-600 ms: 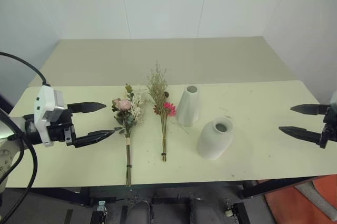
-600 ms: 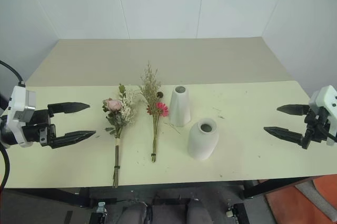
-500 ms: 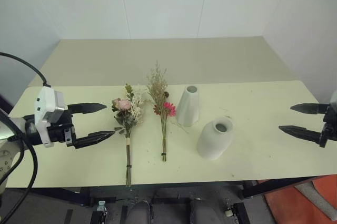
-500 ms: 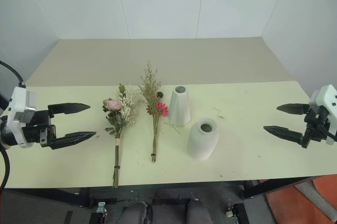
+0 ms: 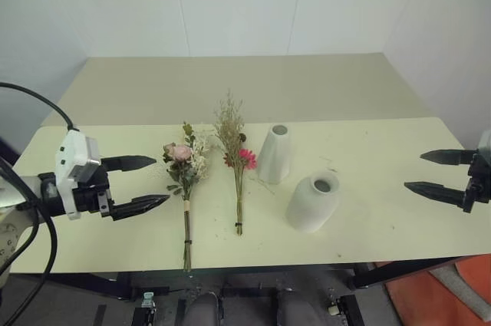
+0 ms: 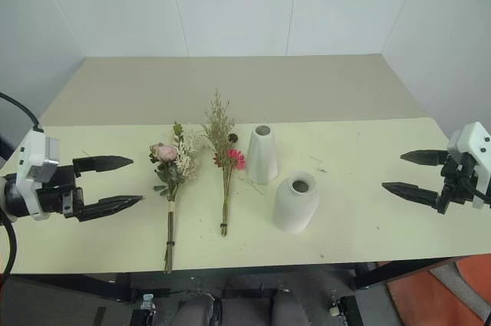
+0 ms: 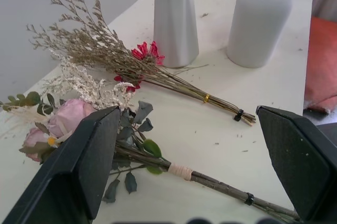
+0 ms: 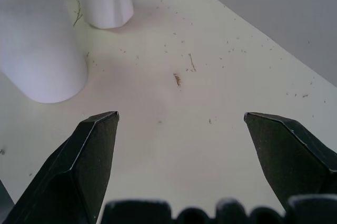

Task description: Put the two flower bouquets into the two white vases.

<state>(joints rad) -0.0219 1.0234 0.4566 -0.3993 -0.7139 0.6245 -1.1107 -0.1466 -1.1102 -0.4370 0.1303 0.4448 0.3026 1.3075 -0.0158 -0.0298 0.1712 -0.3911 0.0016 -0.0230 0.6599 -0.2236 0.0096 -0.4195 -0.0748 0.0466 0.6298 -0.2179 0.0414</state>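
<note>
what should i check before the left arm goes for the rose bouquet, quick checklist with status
1. Left gripper open and empty: ok, jaws wide apart, nothing between them.
2. Rose bouquet free to grasp: ok, it lies flat on the table, apart from the daisy bouquet.
3. Gripper lined up with the stems: not ok, it sits off to the side of the flower heads, not over the stems.
4. Tall vase and round vase upright, mouths clear: ok.
5. Right gripper out of the way: ok, open, empty, near the table's far right edge.
6. Stem ties holding: ok.
</note>
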